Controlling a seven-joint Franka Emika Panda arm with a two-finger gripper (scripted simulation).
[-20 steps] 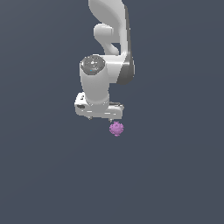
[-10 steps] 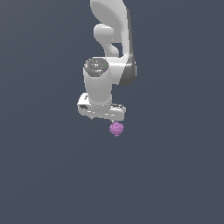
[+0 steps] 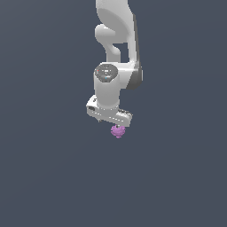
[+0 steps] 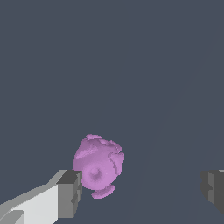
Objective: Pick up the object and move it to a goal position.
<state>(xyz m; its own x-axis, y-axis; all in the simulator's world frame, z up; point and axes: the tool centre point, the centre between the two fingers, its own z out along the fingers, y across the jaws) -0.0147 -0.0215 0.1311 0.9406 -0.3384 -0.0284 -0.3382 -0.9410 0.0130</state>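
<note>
One object (image 3: 117, 131) is showing in the scene, a small purple-pink knobbly lump, and it is sitting on the plain dark grey-blue ground (image 3: 48, 177) directly beneath the white arm (image 3: 116, 40). Nothing else is lying around it, so only the arm's own body is standing between the exterior camera and the lump, whose upper part is tucked under the hand's crossbar.

No writing, label or brand mark is readable on the arm or on the lump.

The gripper (image 4: 142, 188) is hanging over the lump with its jaws spread wide apart, gripping nothing. In the wrist view one dark fingertip (image 4: 70, 192) is sitting just beside the lump, seemingly touching or nearly touching it, while the other fingertip (image 4: 213, 189) is standing well apart from it, so the lump is lying off-centre in the gap, close to one finger.

The lump is looking roughly round, so no clear long axis is showing; its bumps are sticking out all round.
</note>
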